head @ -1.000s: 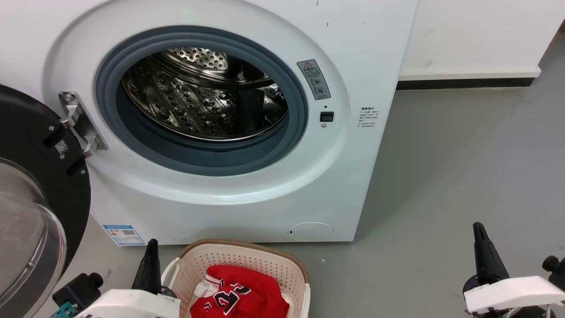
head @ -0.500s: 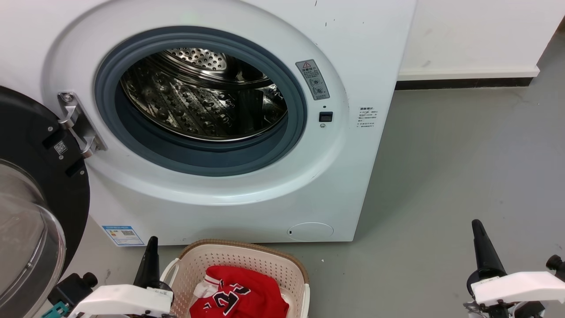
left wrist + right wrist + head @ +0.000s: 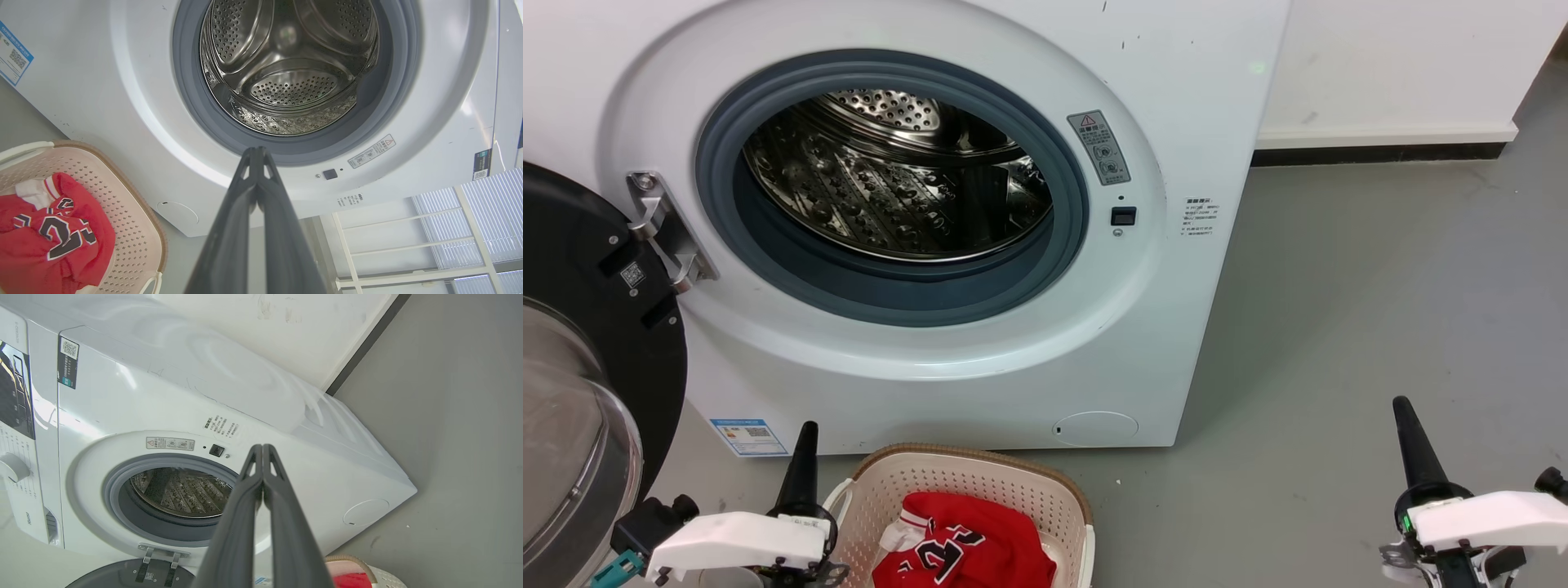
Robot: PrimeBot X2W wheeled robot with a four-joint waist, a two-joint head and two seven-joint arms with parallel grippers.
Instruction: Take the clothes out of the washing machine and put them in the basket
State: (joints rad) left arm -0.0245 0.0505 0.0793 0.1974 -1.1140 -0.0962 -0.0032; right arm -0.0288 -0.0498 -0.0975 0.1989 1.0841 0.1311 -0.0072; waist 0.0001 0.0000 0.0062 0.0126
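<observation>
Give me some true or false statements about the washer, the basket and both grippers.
1. Red clothes lie in the drum. False: the drum looks empty and the clothes lie in the basket.
2. The door is open. True.
3. The basket stands on the floor in front of the washer. True.
4. The left gripper holds clothes. False: it is shut on nothing.
5. The right gripper is wide open. False: its fingers are shut together, holding nothing.
</observation>
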